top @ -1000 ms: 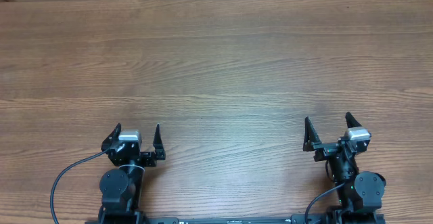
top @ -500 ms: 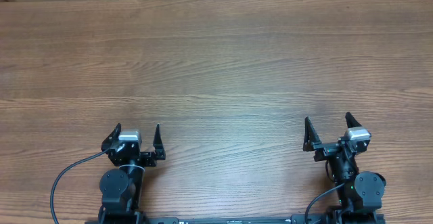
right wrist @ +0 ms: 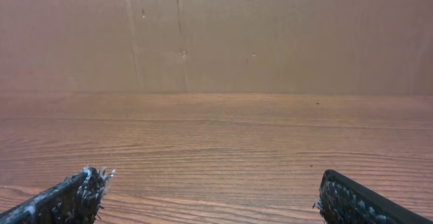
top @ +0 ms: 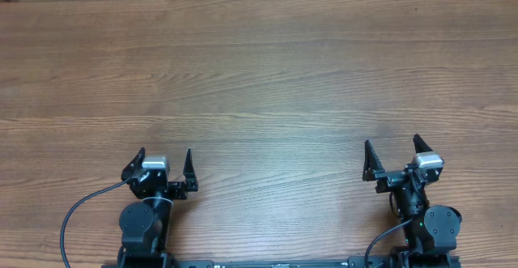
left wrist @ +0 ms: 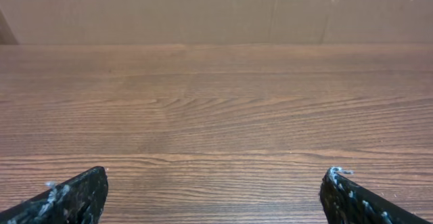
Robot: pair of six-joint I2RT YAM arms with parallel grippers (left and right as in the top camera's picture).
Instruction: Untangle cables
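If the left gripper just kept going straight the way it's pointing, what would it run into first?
Nothing lies in its way: the left gripper, jaws open, points across bare table, which it would probably meet first. Its tilt is hard to judge.

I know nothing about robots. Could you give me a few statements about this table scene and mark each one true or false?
1. The left gripper and the right gripper both stand open. True.
2. A bundle of cables lies in the middle of the table. False: no cables lie there.
3. The left gripper is holding a plug. False: nothing sits between its fingers.
4. The table has a wood-grain surface. True.
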